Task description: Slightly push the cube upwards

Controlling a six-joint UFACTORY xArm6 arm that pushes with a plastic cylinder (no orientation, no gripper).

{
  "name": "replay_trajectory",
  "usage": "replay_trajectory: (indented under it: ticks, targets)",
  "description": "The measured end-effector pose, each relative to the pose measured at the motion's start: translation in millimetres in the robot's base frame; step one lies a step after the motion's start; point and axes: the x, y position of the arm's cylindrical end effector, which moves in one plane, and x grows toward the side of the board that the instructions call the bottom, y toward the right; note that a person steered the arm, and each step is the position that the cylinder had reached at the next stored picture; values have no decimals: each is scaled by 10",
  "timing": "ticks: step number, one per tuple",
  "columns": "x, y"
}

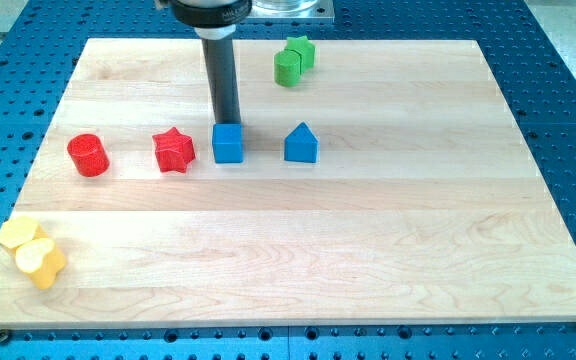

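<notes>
There are no jaws on this arm to open or close, only a straight dark rod, and my tip [228,123] comes down right at the top edge of the blue cube [228,143], on the side toward the view's top; whether it actually touches the cube I cannot tell. The blue cube sits a little left of the board's centre, in the upper half of the wooden board [368,260]. Just beside it toward the view's left is the red star [174,150], and farther left, apart from the star, stands the red cylinder [88,155]. To the cube's right, near but not touching, is a blue block with a peaked, house-like top [302,143]. Up near the board's top edge, right of the rod, lie a green cylinder and, just behind it, another green block. Well apart from all this, at the board's lower left corner, rest two yellow blocks, a heart and a hexagon partly over the edge.
</notes>
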Motion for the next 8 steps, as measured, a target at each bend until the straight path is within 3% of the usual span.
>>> replay_trajectory:
  ticks: [2, 4, 5, 6, 7, 8]
  targets:
    - [302, 19]
    - [-129, 955]
    - [326, 1742]
    - [1381, 1374]
    - [1777, 229]
    - [1751, -287]
